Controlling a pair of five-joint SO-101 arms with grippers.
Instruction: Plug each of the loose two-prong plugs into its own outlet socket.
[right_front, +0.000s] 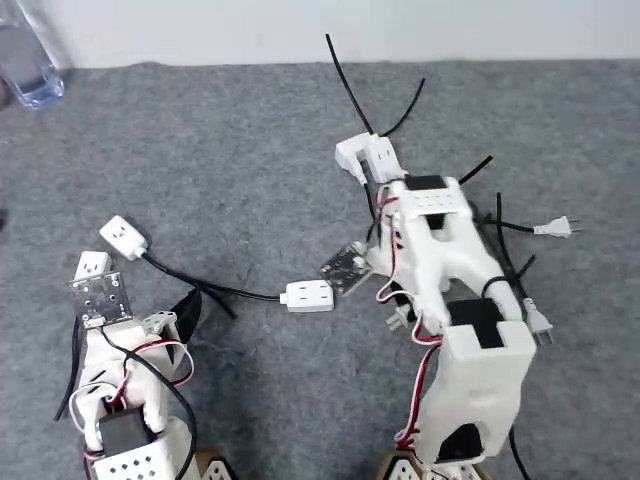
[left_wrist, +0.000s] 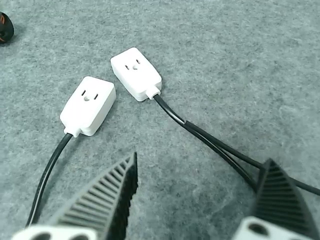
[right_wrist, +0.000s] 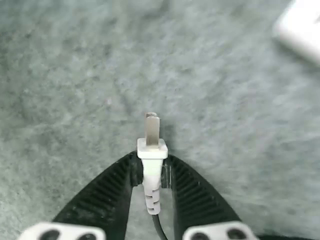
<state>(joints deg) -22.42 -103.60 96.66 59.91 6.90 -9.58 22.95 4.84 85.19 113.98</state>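
Nothing for you to read at this moment, operator: no legible print, number or sign on the white plastic outlet socket (left_wrist: 88, 102), the second white outlet socket (left_wrist: 136, 72) beside it, or the white two-prong plug (right_wrist: 151, 155).

Grey felt tabletop (right_front: 250, 150), white wall (right_front: 300, 30)

Your table cover (right_front: 250, 150) is mottled grey, flecked lighter and darker. Both sockets (left_wrist: 88, 105) are plain white on glossy black cords (left_wrist: 210, 142). The plug (right_wrist: 152, 150) is white with dull silver prongs. Your right gripper (right_wrist: 151, 162) has black, ribbed fingers (right_wrist: 112, 187) — the arms (right_front: 470, 270) are white, with red and black wires (right_front: 392, 240).
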